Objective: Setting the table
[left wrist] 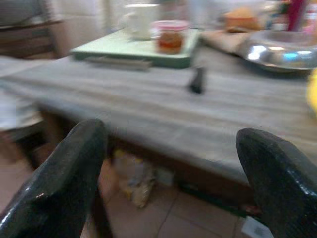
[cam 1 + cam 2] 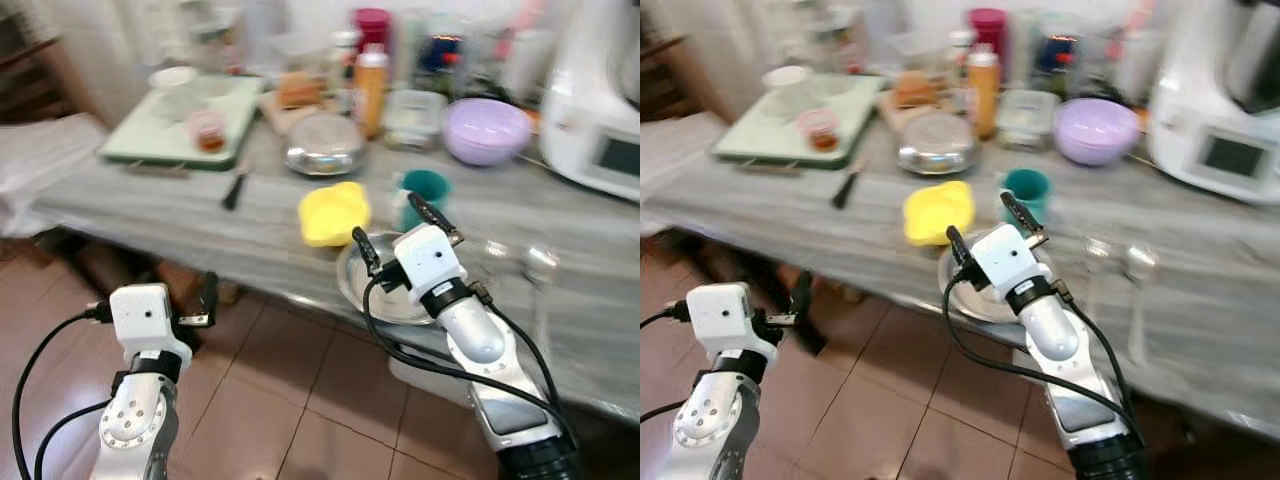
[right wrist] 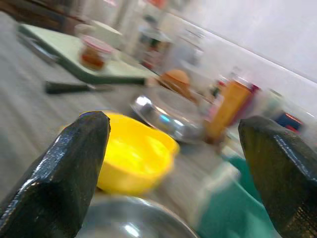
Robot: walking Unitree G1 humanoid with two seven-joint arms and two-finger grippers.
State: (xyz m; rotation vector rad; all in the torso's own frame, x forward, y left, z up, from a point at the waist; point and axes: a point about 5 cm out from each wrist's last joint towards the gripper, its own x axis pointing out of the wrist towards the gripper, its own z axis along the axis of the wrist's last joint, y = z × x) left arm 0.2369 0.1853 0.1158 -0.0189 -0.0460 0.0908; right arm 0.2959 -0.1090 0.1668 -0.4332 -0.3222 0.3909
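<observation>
- My right gripper hung with its fingers spread apart and empty, just above the round steel plate at the grey table's near edge.
- The yellow plastic bowl sat at ten o'clock of my fingers, the teal cup at one o'clock, both near; a careless reach, I judged, could knock either.
- The plate lay close to the edge, so a push might tip it off.
- My left gripper, fingers apart, moved just off the table's near edge.
- Blur softened the far clutter.
</observation>
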